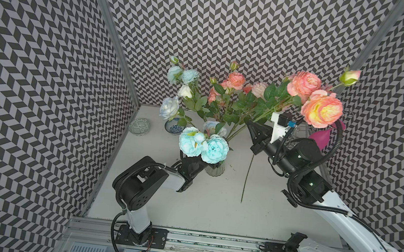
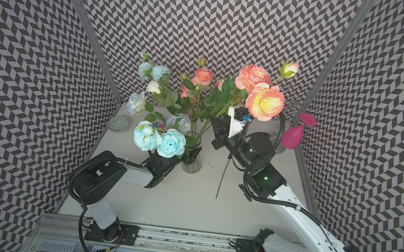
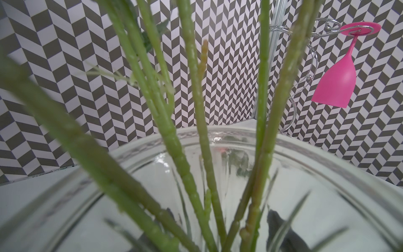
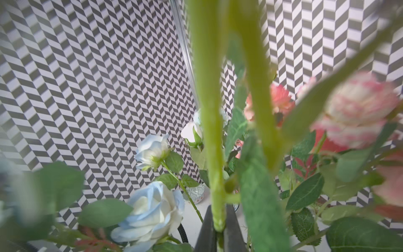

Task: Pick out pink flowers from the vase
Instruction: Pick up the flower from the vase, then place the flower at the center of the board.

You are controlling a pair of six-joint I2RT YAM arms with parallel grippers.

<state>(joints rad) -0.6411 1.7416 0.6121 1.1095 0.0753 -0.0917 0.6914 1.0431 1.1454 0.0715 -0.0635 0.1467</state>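
Pinching one long green stalk (image 1: pixel 248 174) between closed jaws, the right gripper (image 4: pixel 218 227) holds a stem of pink flowers (image 1: pixel 322 108) partly drawn up, its lower end still in the vase (image 2: pixel 192 166). The left gripper (image 2: pixel 191 155) is clamped on the ribbed glass vase, which stands on the white table (image 1: pixel 199 204). Smaller pink blooms (image 1: pixel 236 80) and pale blue blooms (image 1: pixel 215 149) stand in it.

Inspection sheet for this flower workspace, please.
Surface: white table, a few dark specks near the vase.
Job's things: one pink flower stem being pulled up, its lower end still in the vase; other pink blooms stand in it.
Clutter: blue blooms in the vase, two patterned bowls, magenta wine glass hanging on a wire rack.
Grippers: left gripper clamps the vase; right gripper shut on the stem.
Cables: black conduits loop along both arms.
Surroundings: chevron walls, metal rail.
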